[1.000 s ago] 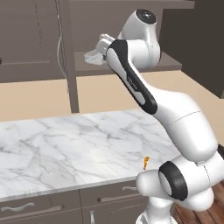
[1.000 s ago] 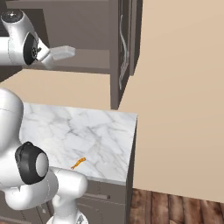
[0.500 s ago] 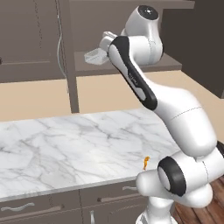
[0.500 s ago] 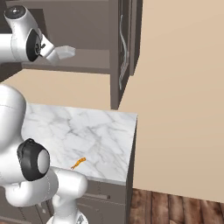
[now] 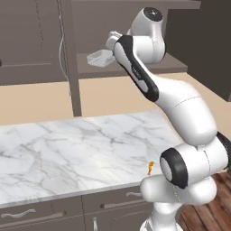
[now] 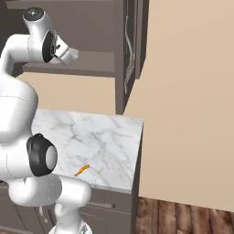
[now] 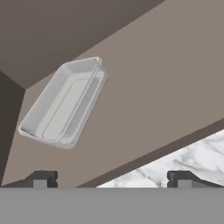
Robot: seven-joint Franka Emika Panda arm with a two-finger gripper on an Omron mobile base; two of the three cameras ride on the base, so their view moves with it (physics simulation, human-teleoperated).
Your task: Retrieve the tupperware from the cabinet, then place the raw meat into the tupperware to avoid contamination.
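The tupperware (image 7: pixel 65 103), a shallow translucent tray, lies empty on the inner shelf (image 7: pixel 157 83) of the open cabinet (image 5: pixel 131 67); from the left base it shows beside the hand (image 5: pixel 100 57). My gripper (image 7: pixel 111 179) hovers just in front of the shelf edge, open and holding nothing, with the tray ahead and to the left of its dark fingertips (image 7: pixel 41 178). From the bases the gripper (image 5: pixel 109 45) (image 6: pixel 73 55) is raised at shelf height. The raw meat (image 5: pixel 150 167) (image 6: pixel 82 170), a tiny orange morsel, lies on the marble counter near its front edge, by the robot's base.
The marble counter (image 5: pixel 67 149) runs below the cabinet, with drawers (image 5: pixel 27 213) under it. An open cabinet door (image 6: pixel 131 45) with a bar handle juts out at the shelf's right. A beige wall (image 6: pixel 192 91) stands past the counter's right end.
The arm has risen a little and the hand has edged closer to the shelf. The jaws stay open; tupperware and meat have not moved.
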